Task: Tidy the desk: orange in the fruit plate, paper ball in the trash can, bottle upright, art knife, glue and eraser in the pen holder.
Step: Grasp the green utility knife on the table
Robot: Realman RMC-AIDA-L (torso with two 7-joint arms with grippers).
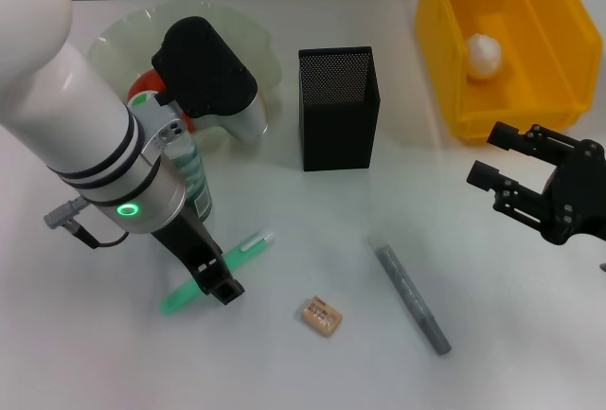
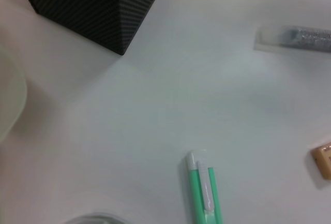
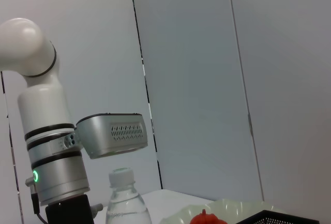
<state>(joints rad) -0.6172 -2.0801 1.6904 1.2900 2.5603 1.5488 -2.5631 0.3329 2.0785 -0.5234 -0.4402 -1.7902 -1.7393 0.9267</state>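
Note:
My left gripper (image 1: 220, 282) is down at the table, right over the middle of the glue (image 1: 248, 247), a green stick lying flat; the left wrist view shows the glue's (image 2: 203, 193) white tip. Behind that arm the bottle (image 1: 192, 171) stands upright. Partly hidden by the arm, the orange (image 1: 144, 84) sits in the fruit plate (image 1: 248, 43). In the trash can (image 1: 445, 45) lies the paper ball (image 1: 483, 55). The eraser (image 1: 322, 316) and the art knife (image 1: 412, 298) rest on the table in front of the pen holder (image 1: 339, 112). My right gripper (image 1: 488, 156) hovers open at the right, holding nothing.
The white tabletop (image 1: 492, 334) runs bare along the front right. In the right wrist view the bottle (image 3: 121, 190), the orange (image 3: 204, 218) and the plate's rim (image 3: 232, 206) show beyond my left arm, with a grey wall behind.

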